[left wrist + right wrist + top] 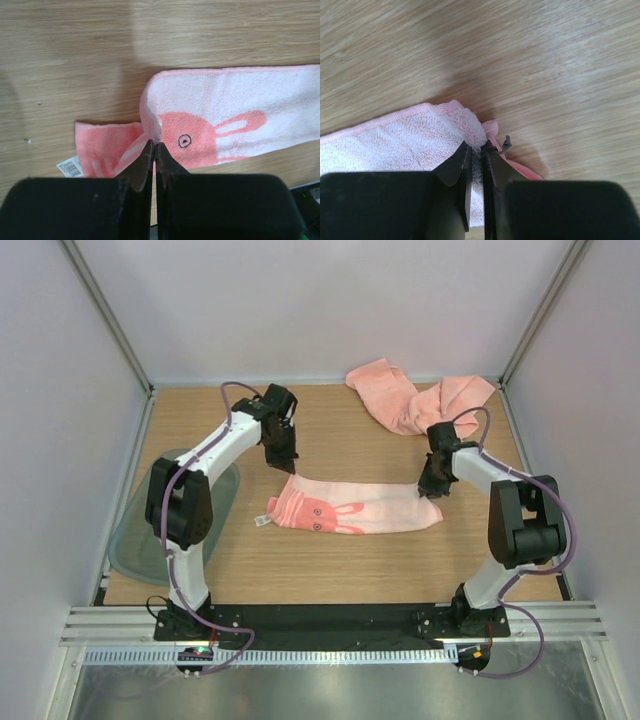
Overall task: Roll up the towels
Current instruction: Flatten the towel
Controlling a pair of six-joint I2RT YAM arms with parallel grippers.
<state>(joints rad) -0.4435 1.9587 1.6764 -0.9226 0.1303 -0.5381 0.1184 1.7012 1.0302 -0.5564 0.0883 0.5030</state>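
Note:
One towel [360, 510], salmon-pink with a pale band and a rabbit picture, lies folded into a long strip across the middle of the table. My left gripper [284, 462] stands at its left end. In the left wrist view the jaws [154, 145] are shut, with nothing between them, above the towel [240, 100] beside the rabbit's eye. My right gripper [434, 488] is at the strip's right end. There its jaws [477, 149] are shut on a corner of the towel [395, 140], with terry cloth showing between the fingers. More towels [415, 395] lie heaped at the back right.
A translucent grey-green tray [135, 540] sits at the left edge, partly under the left arm. A white barcode label [70, 167] sticks out of the towel's left end. Frame posts and white walls close the table on three sides.

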